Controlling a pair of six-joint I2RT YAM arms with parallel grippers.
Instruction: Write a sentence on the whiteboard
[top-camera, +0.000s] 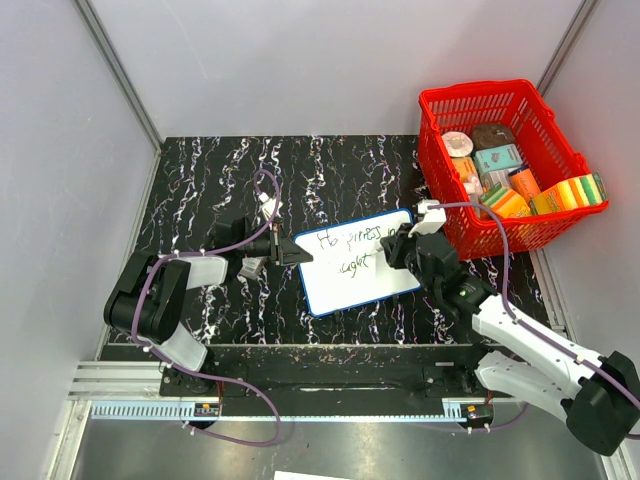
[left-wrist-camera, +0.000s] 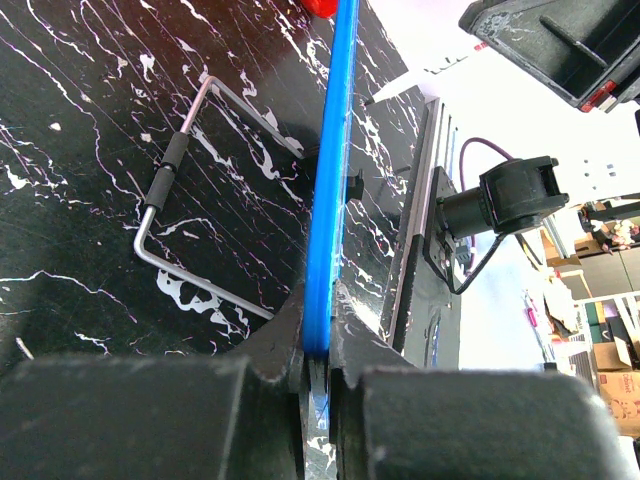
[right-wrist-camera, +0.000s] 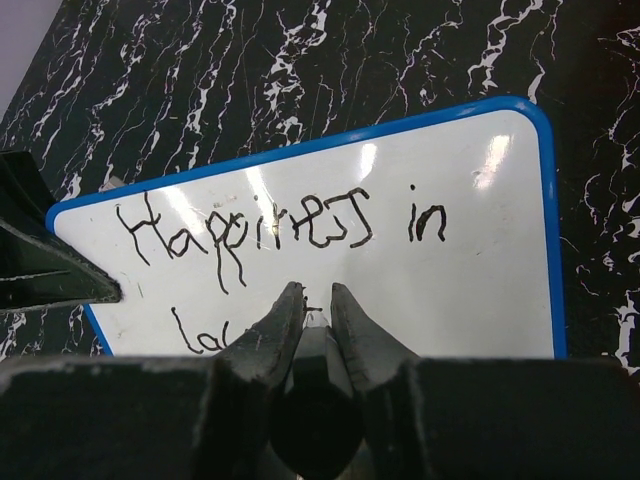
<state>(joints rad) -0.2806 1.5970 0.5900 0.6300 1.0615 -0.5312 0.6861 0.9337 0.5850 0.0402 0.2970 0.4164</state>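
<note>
Shows whiteboard (top-camera: 360, 268) held tilted above marbled table (top-camera: 215, 170), left rim clamped by left gripper (left-wrist-camera: 318, 352); right gripper (right-wrist-camera: 318, 300) closed around marker (right-wrist-camera: 317, 375) over sentence's (right-wrist-camera: 280, 225) second line; red basket (top-camera: 480, 96) near right edge.

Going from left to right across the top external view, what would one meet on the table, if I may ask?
Left arm → left gripper, clamped on the board's edge → whiteboard → right gripper, holding a marker → red basket.
</note>
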